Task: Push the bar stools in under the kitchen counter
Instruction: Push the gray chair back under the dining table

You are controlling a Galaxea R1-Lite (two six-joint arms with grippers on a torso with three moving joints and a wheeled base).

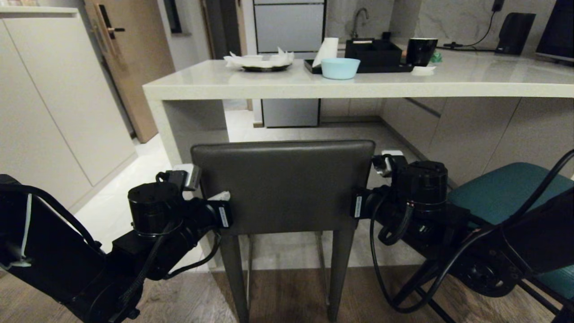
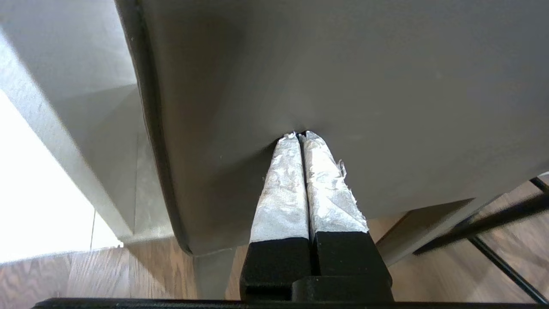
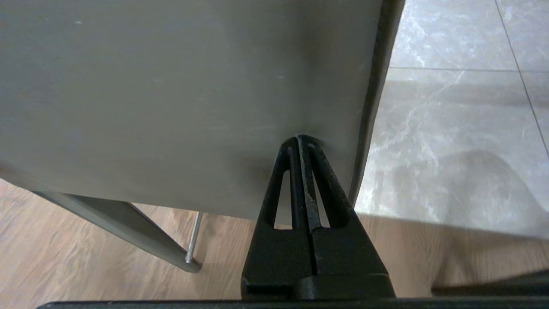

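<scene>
**Kid:** Pushing on the chair, is it? What do the robot's fingers look like?

**Helper:** Both pairs are pressed tight together, with nothing held between them. The left gripper has silver foil on its fingers. Its tips touch the back of the grey stool, low down and near the stool's left edge. The right gripper has bare black fingers. Its tips touch the same back, low down and near the right edge.

**Kid:** So the stool is right at the fingertips?

**Helper:** Yes, the flat grey back sits between the two grippers, and each one leans on it from behind. Below the fingers are the stool's grey legs, standing on the wood floor.

**Kid:** Where is the other stool?

**Helper:** The teal stool is just past the right gripper, off to its outer side. It does not touch the fingers.

**Kid:** And what is beyond the fingertips?

**Helper:** The kitchen counter is ahead of the grey stool and higher up. The stool's back is still on the near side of the counter edge. Farther on, a pale blue bowl, a plate with white paper, a black tray and a black cup sit on top.
</scene>
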